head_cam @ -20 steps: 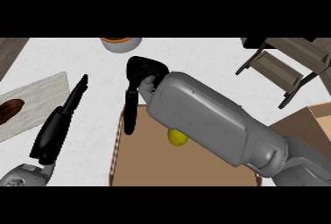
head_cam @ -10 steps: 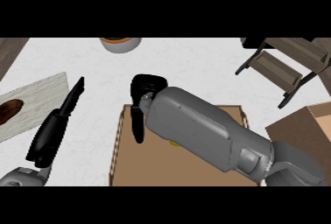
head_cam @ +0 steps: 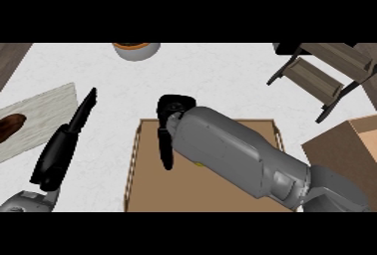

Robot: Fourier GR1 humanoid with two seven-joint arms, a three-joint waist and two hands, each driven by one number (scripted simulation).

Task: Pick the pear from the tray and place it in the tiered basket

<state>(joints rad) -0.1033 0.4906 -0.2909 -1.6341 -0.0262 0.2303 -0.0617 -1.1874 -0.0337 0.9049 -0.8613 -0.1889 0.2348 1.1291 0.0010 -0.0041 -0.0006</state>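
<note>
White counter fills your view, with a shallow brown tray at the lower middle, its near end cut off by the view's lower edge. Your right hand hangs over the tray's left part, its fingers pointing down toward the tray floor; you cannot tell from here whether they close on anything, because the grey right forearm covers most of the tray. Of the pear you see only a tiny yellow sliver at the forearm's lower edge, inside the tray. Your left hand lies well left of the tray, fingers straight and pressed together, pointing up the counter. A pale cutting board with a dark brown item on it sits at the left edge, partly cut off. At the top, a bowl shows only its lower half. The tiered basket stands at upper right, and a cardboard box is clipped by the right edge.
</note>
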